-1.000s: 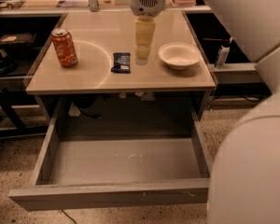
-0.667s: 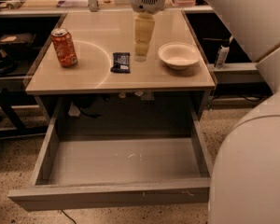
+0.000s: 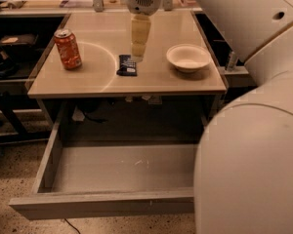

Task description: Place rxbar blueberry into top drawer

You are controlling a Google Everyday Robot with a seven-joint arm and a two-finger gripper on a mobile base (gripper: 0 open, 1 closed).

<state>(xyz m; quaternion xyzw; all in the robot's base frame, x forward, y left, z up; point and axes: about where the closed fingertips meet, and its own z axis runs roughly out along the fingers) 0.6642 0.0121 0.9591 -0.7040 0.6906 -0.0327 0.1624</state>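
The rxbar blueberry (image 3: 127, 65), a small dark navy bar with pale lettering, lies flat near the middle of the beige table top. My gripper (image 3: 137, 55) hangs from the white wrist above, its pale fingers pointing down just right of the bar's far end; it holds nothing. The top drawer (image 3: 112, 172) is pulled out wide below the table's front edge, its flat grey bottom bare.
An orange soda can (image 3: 68, 49) stands upright at the table's left. A white bowl (image 3: 188, 57) sits at the right. My large white arm body (image 3: 249, 145) fills the right side and covers the drawer's right end. Cluttered benches stand behind and to the left.
The gripper has shifted slightly left, closer to the bar. The bar, can, bowl and drawer have not moved.
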